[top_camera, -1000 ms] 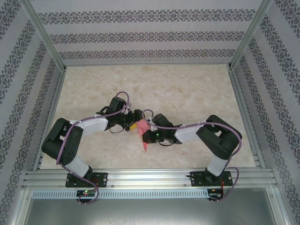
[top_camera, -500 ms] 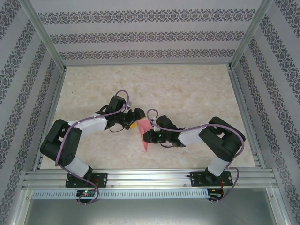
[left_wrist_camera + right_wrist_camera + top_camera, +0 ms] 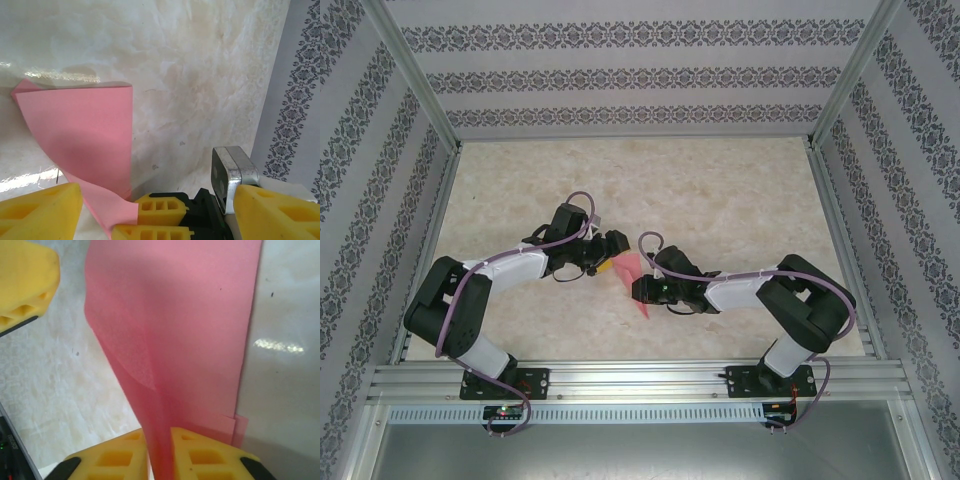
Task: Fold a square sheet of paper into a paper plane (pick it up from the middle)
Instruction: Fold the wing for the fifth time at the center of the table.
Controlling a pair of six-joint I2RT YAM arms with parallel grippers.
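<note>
**Item:** square sheet of paper point(image 3: 629, 270), pink, plain. It sits at the middle of the top view, between the two arm tips. It is bent and partly doubled, not flat. In the right wrist view one broad layer curls over from the upper part of the frame and narrows downward. A second layer's corner shows at the lower right. In the top view a pointed end reaches toward the lower edge of the frame.

**Hold:** right gripper point(image 3: 160, 452), jaws narrow. The paper's gathered lower strip is pinched between its yellow fingers point(image 3: 112, 457).

**Adjacent:** left gripper point(image 3: 616, 256), just to the upper left of the paper in the top view, jaws wide. In the left wrist view the paper's lower strip runs down past the inner side of its left finger. Whether the two touch cannot be told.

**In the way:** in the top view the right gripper's black body covers the paper's right side. In the left wrist view the right gripper's yellow fingers and black body sit at the bottom centre, between the left gripper's own fingers.

**Support:** worktop point(image 3: 720, 190), beige marbled, glossy with light glare.

**Surround:**
- Patterned striped walls point(image 3: 640, 80) on three sides.
- Aluminium rail point(image 3: 640, 380) along the bottom of the top view, carrying both arm bases.
- Purple cables point(image 3: 582, 203) looped over each arm.
</note>
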